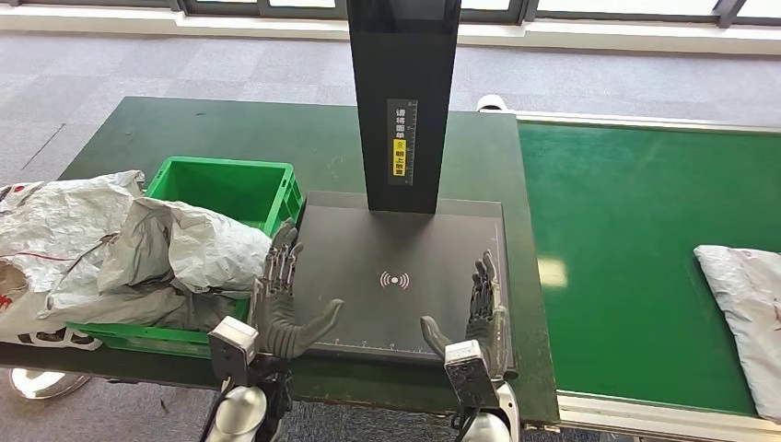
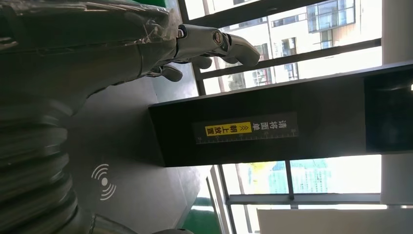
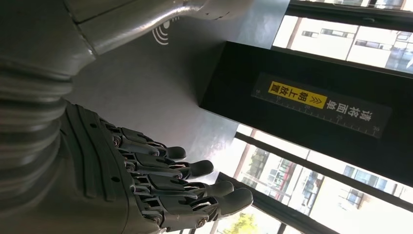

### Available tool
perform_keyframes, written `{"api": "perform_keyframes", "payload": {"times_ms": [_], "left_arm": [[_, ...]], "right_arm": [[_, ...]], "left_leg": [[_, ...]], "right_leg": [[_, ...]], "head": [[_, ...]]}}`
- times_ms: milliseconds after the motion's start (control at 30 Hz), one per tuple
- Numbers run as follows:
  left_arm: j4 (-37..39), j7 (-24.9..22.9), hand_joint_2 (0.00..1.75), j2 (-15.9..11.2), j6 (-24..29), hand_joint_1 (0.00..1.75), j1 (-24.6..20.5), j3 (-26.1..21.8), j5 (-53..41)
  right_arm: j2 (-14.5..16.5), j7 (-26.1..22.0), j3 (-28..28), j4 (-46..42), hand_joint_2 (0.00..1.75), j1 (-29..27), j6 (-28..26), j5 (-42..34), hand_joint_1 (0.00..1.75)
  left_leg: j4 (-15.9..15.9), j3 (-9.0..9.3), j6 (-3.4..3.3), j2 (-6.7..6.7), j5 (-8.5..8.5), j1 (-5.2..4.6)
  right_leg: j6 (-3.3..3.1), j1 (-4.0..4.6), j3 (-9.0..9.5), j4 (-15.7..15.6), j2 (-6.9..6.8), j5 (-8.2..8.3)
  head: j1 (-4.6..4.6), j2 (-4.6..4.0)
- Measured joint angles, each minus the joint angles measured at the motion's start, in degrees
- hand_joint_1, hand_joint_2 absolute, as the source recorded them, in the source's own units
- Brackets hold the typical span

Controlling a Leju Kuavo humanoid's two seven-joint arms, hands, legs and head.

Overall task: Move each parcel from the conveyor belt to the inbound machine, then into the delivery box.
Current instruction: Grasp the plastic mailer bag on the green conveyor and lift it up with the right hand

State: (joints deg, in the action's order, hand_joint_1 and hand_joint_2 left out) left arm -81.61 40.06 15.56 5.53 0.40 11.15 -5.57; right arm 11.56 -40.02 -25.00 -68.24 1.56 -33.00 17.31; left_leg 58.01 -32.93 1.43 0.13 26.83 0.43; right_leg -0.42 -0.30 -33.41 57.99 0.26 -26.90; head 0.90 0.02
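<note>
The inbound machine's dark scan plate lies in front of me, with a black post rising at its back. My left hand and right hand hover over the plate's near corners, fingers spread and holding nothing. A grey parcel lies on the green conveyor belt at the right edge. Crumpled grey parcels are heaped on the green delivery box to the left. The post and the left hand appear in the left wrist view. The right wrist view has the right hand and the post.
More crumpled grey-white wrapping spills over the dark green table to the left of the box. The belt's pale frame runs along its near side. Grey carpet and windows lie beyond the table.
</note>
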Motion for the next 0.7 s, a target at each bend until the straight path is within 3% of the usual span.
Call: {"api": "perform_keyframes", "payload": {"times_ms": [367,700], "left_arm": [[2.8,0.0,1.75,0.0,-1.5,0.0,-0.1,0.0,-0.7],[4.8,0.0,1.75,0.0,-0.4,0.0,-0.4,0.4,-2.3]], "right_arm": [[0.0,0.0,0.8,0.4,1.75,-0.1,3.0,-1.1,0.0],[0.0,0.0,3.5,1.2,1.75,-0.1,0.7,1.2,0.0]], "left_leg": [[0.0,0.0,0.0,0.0,0.0,0.0],[0.0,0.01,0.0,0.01,0.0,0.0]], "right_leg": [[0.0,0.0,-0.01,0.0,0.01,0.0],[0.0,-0.01,-0.01,0.0,0.0,0.0]], "head": [[0.0,0.0],[0.0,0.0]]}}
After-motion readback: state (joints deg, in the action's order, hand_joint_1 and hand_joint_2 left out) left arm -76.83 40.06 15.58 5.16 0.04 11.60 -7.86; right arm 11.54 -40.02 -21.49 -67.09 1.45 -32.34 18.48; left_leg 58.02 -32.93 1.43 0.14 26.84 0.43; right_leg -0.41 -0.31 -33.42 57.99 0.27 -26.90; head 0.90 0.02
